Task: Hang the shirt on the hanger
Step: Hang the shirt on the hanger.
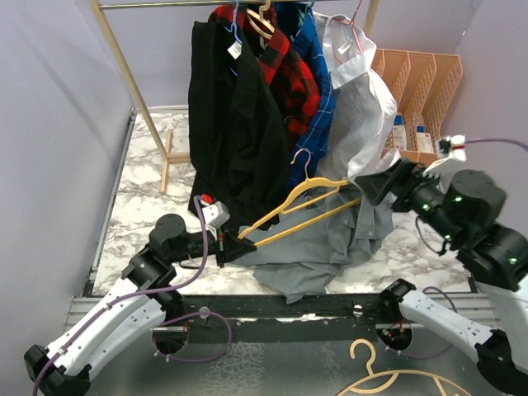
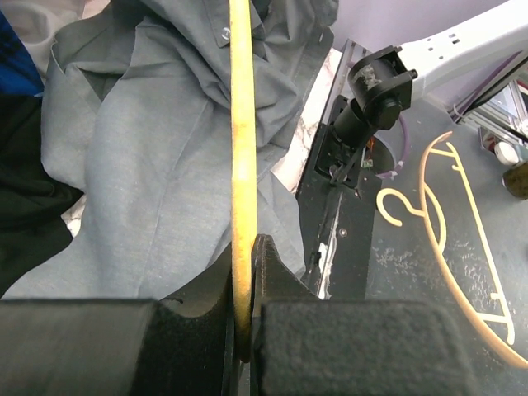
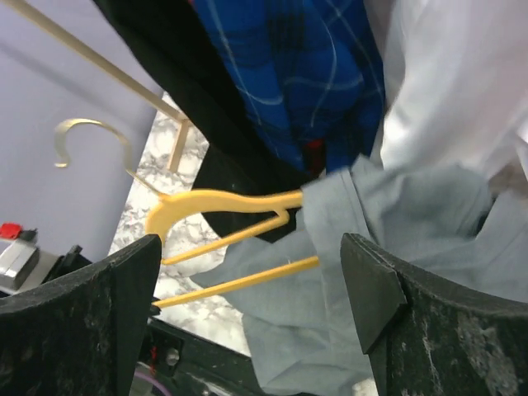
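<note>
The yellow hanger (image 1: 301, 206) is held tilted above the table, hook (image 1: 302, 158) up. My left gripper (image 1: 238, 247) is shut on its lower left end; in the left wrist view the gripper (image 2: 245, 276) pinches the yellow bar (image 2: 241, 148). The light-grey shirt (image 1: 330, 243) lies crumpled on the marble table, its upper part draped over the hanger's right end. It also shows in the left wrist view (image 2: 140, 173). My right gripper (image 1: 365, 188) is at that draped end. In the right wrist view it (image 3: 247, 276) is open wide, with the hanger (image 3: 223, 202) and shirt (image 3: 396, 239) beyond its fingers.
A clothes rack at the back holds a black garment (image 1: 235, 124), red and blue plaid shirts (image 1: 285, 74), and a white shirt (image 1: 363, 107) just behind the hanger. A peach file organizer (image 1: 421, 91) stands back right. A pale tan hanger (image 1: 388, 379) lies below the table's front edge.
</note>
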Motion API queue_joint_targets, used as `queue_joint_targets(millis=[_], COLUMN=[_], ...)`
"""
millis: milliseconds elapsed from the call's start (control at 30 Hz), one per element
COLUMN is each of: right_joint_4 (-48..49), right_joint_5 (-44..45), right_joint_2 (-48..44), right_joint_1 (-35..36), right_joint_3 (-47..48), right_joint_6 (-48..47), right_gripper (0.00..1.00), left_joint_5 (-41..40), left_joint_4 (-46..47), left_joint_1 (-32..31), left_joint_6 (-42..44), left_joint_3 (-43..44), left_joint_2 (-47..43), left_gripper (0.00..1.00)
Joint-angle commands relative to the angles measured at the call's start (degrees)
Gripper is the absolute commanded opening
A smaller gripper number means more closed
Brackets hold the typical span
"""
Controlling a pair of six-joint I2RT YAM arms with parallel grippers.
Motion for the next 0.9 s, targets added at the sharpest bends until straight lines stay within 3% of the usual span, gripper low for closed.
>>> queue_joint_targets(millis=[0,167,333,433,500,533,600,867], right_joint_4=[-8.62,-9.88,-4.09,-1.53,1.49,2.39,2.15,-8.90], right_joint_5=[2.89,6.94,-3.87,-0.93,-0.99,-1.83,-4.57,-17.72], right_joint_2=[4.60,6.08,4.09,3.95,2.78,2.36,2.65,3.49], right_joint_1=[0.22,0.24,0.19,0.26,0.25,0.25,0.26,0.27], right_joint_3=[15.99,17.17,7.79,5.38,3.97,3.92,5.41,13.04], right_joint_6=[-14.75,-29.24,-51.71,-62.45,-69.99,-72.06,-73.06,-67.90], right_gripper=[0.90,0.92,0.94,0.94,0.89,0.81,0.72,0.73], left_joint_5=[-0.21,1.63,0.33,1.26,1.87,2.05,2.61,2.88], left_joint_4=[0.06,-8.76,-12.09,-13.17,-13.91,-14.39,-15.46,-20.75], left_joint_1=[0.29,0.25,0.20,0.19,0.20,0.20,0.13,0.19], left_joint_6=[1.80,6.93,10.35,11.45,12.09,12.41,13.58,19.62], left_joint_3=[4.84,10.91,14.30,15.55,16.49,16.93,17.87,21.21], left_joint_2=[-0.16,-1.90,-2.69,-1.99,-1.52,-1.17,-0.38,2.68], left_gripper=[0.00,0.00,0.00,0.00,0.00,0.00,0.00,0.00])
